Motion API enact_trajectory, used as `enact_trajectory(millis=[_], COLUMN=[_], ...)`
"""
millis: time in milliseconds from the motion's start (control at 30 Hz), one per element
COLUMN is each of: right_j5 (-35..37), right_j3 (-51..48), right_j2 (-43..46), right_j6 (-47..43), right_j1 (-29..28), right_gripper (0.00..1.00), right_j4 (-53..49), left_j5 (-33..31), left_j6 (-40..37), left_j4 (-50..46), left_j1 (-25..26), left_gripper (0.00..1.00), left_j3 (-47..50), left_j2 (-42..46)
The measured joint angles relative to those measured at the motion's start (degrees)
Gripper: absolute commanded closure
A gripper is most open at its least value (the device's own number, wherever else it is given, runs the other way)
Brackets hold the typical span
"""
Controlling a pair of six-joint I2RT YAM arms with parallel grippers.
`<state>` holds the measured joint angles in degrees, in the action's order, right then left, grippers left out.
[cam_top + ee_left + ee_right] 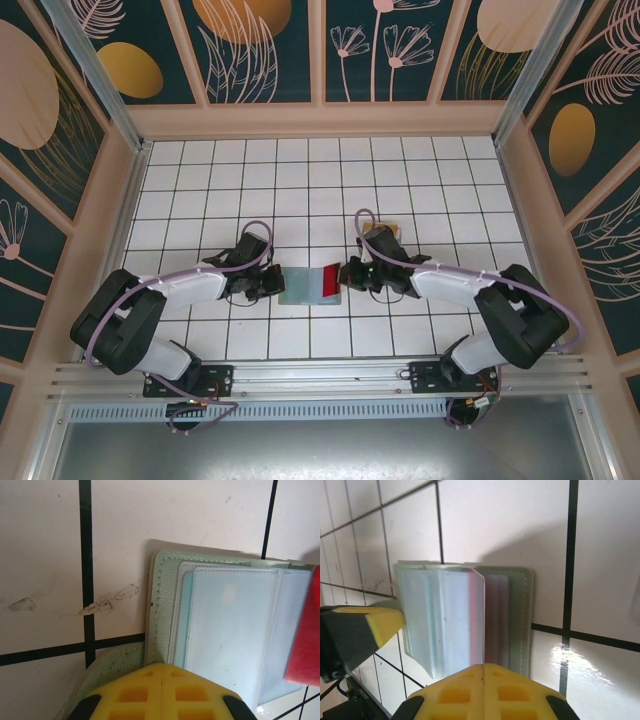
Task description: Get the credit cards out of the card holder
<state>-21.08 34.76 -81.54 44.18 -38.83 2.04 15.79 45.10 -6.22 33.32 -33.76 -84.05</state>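
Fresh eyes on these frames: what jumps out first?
The red card at table centre, raised off the open card holder and pinched edge-on between the closed fingers of the right gripper. Opposite, the left gripper, also shut, sits at the holder's left edge; whether it pinches or just presses is unclear. Both arms meet over that one spot on the white tiled table.
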Motion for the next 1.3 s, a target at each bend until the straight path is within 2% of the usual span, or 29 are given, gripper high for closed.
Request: enact_trajectory(millis=[67, 100, 233, 400, 467, 533, 567, 767, 967, 1167, 1300], right_j5=[0.6, 1.2, 4.6, 11.6, 14.2, 16.2, 17.3, 25.7, 34.0, 39.1, 39.8], right_j3=[0.8, 1.9, 8.3, 18.4, 21.7, 23.6, 24.1, 24.6, 24.3, 20.9, 18.4], right_j2=[1.8, 2.6, 4.2, 4.5, 4.6, 4.8, 4.9, 5.9, 6.7, 7.4, 7.4], right_j6=[-1.6, -2.8, -8.9, -20.0, -26.1, -31.8, -34.7, -53.0, -68.8, -79.8, -84.5], right_j1=[0.3, 0.4, 0.4, 0.5, 0.6, 0.6, 0.6, -1.0, -4.5, -5.2, -5.6], right_gripper=[1.0, 1.0, 1.0, 1.0, 1.0, 1.0, 1.0, 1.0, 1.0, 1.0, 1.0], right_j4=[-2.3, -4.2, -11.7, -22.2, -26.0, -28.7, -30.1, -37.6, -40.2, -40.2, -40.2], left_j5=[0.0, 0.0, -0.4, -1.8, -2.7, -3.5, -3.9, -5.9, -6.9, -7.6, -8.1], left_j6=[0.0, 0.0, 0.2, 0.7, 0.8, 1.0, 1.2, 1.0, 1.0, 1.1, 1.1], left_j4=[0.0, 0.0, -0.9, -2.2, -2.8, -3.0, -3.0, -3.0, -3.0, -3.0, -3.0], left_j1=[0.0, 0.0, 0.0, 0.0, 0.0, 0.0, 0.0, 0.0, 0.0, 0.0, 0.0], left_gripper=[1.0, 0.96, 0.75, 0.41, 0.2, 0.06, 0.02, 0.02, 0.01, 0.01, 0.02], left_j3=[0.0, 0.0, 0.0, -0.1, -0.7, -1.4, -1.8, -2.8, -2.7, -1.9, -1.4], left_j2=[0.1, 0.2, 0.9, 4.4, 6.4, 8.3, 9.3, 14.6, 16.4, 16.8, 17.2])
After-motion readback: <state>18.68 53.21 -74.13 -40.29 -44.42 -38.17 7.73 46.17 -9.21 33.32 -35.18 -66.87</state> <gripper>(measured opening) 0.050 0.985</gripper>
